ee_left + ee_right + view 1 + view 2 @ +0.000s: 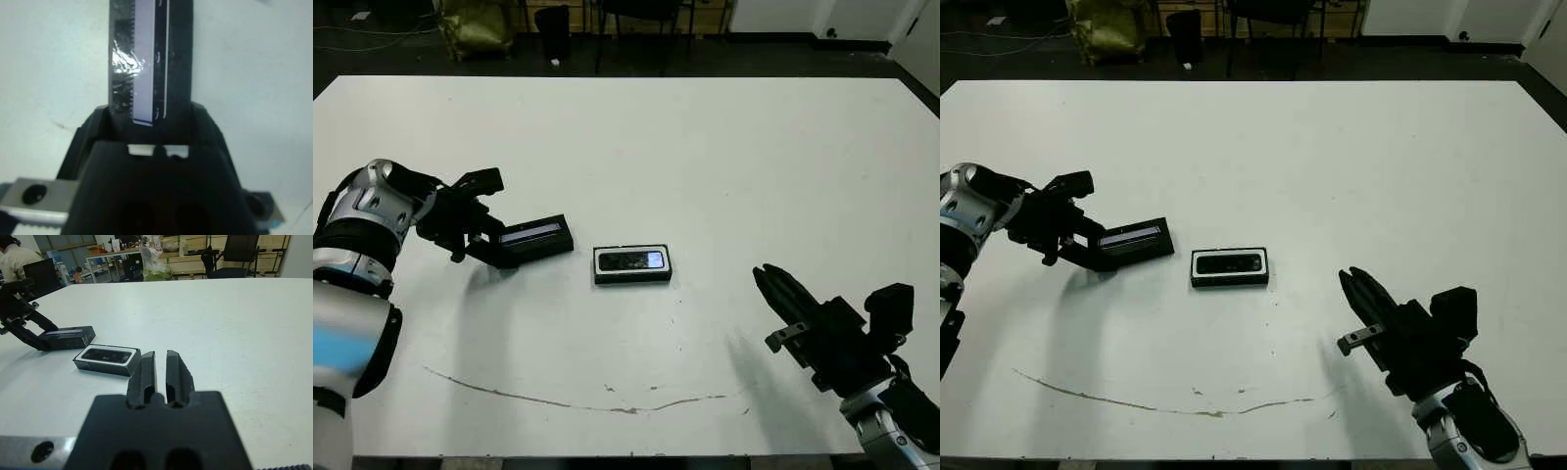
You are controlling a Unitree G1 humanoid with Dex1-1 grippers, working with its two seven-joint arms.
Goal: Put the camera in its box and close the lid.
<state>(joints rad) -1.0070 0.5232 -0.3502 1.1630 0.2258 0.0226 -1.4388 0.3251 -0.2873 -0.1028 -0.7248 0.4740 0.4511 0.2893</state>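
The box (632, 278) sits in the middle of the table with the camera (628, 260) lying inside it, its bluish patch facing up. Just left of the box is the lid (536, 236), black with a pale stripe. My left gripper (499, 243) is shut on the lid's left end. In the left wrist view the lid (151, 58) runs out from between the two fingers (93, 129). My right gripper (773, 289) hovers near the front right of the table. Its fingers (146, 369) are shut on nothing and point toward the box (107, 361).
A long thin dark scuff (568, 401) crosses the table near its front edge. Chairs and a yellow-green bag (475, 24) stand on the floor beyond the far edge. A seated person (14, 257) shows far off in the right wrist view.
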